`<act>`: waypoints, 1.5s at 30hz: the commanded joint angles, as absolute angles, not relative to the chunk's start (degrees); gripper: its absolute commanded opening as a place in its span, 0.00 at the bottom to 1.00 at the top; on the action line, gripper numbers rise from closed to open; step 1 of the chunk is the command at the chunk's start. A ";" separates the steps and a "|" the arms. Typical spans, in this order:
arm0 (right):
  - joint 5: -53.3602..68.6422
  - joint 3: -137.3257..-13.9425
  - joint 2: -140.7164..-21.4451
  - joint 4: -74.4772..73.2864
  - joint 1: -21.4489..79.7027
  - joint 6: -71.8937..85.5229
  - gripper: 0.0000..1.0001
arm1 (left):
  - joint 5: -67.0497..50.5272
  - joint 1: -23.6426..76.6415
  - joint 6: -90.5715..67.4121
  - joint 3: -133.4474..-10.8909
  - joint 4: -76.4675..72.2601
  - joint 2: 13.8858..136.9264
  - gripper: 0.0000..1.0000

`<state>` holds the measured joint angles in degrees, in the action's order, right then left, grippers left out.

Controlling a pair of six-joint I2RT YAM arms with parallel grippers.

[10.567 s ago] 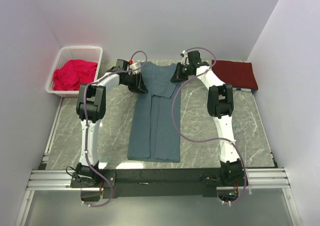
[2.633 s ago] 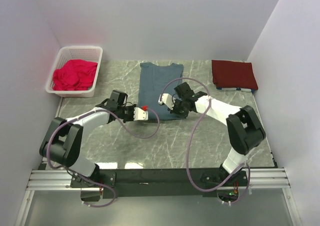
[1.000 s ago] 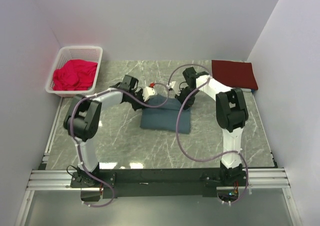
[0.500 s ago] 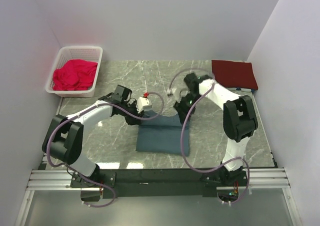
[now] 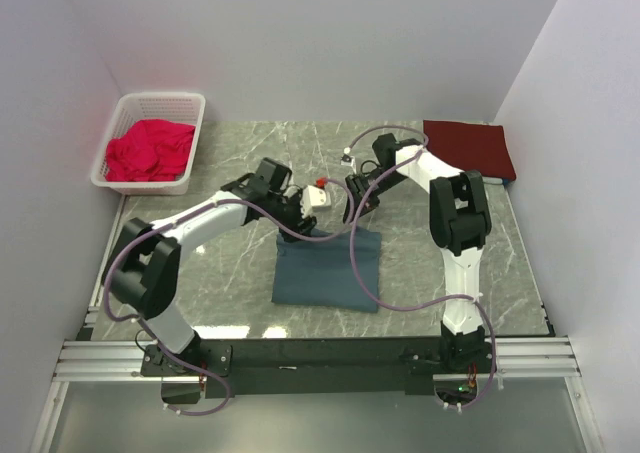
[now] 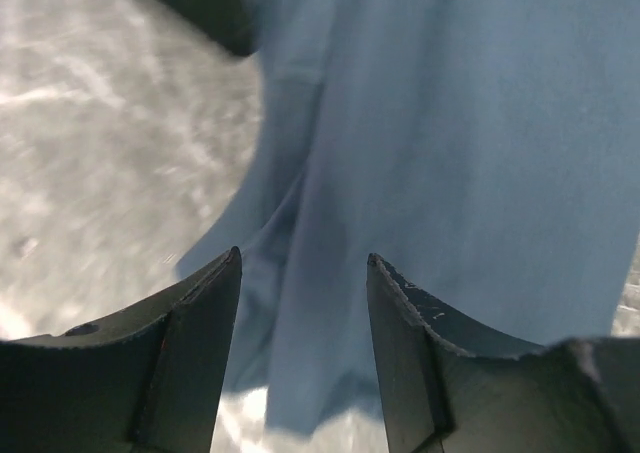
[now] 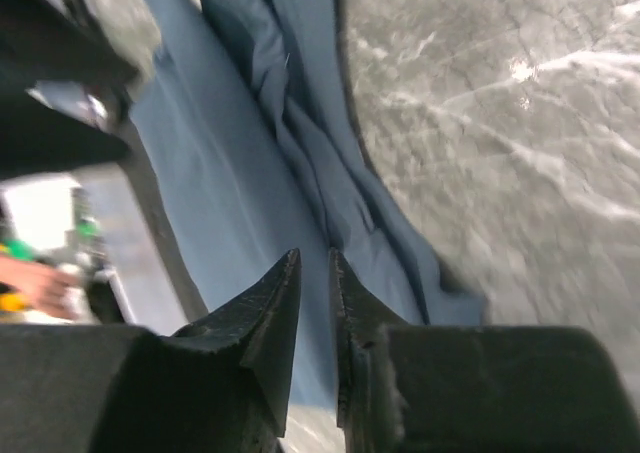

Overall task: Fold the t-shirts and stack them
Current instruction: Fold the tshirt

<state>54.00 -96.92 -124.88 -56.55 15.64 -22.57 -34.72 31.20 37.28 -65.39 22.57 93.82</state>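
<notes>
— Where is the blue-grey shirt [image 5: 322, 275]?

— Folded into a rough rectangle in the middle of the table [image 5: 200, 273], a little below centre in the overhead view. Both arms reach in over its upper edge.

— And the maroon shirt [image 5: 470, 148]?

— It lies folded flat in the upper right corner of the table, well apart from the blue-grey one (so the two are not stacked).

— What about the left gripper [image 6: 303, 261]?

— Its fingers stand wide apart. In its own camera the blue-grey cloth fills the centre and right of the frame beneath them, with bare marble at the upper left.

— The right gripper [image 7: 312, 257]?

— Its fingers are drawn together, with only a thin slit between the tips. They sit over a bunched ridge of the blue-grey shirt that runs from the top of the frame down towards them. The picture is blurred there, so I can't tell whether the tips touch the cloth.

— Anything else on the table?

— A white basket [image 5: 160, 101] at the upper left, holding a crumpled red cloth [image 5: 150, 148].
</notes>
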 commanded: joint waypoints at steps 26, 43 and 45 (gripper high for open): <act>67.15 -89.65 -134.56 -39.47 20.39 -6.59 0.15 | -31.73 41.39 45.53 -66.71 16.52 102.31 0.01; 69.17 -91.58 -141.15 -44.73 21.71 -8.09 0.14 | -27.95 40.70 46.84 -71.63 16.88 100.10 0.01; 69.52 -91.23 -141.15 -44.56 21.71 -8.09 0.14 | -27.77 40.08 46.93 -72.42 16.18 100.90 0.00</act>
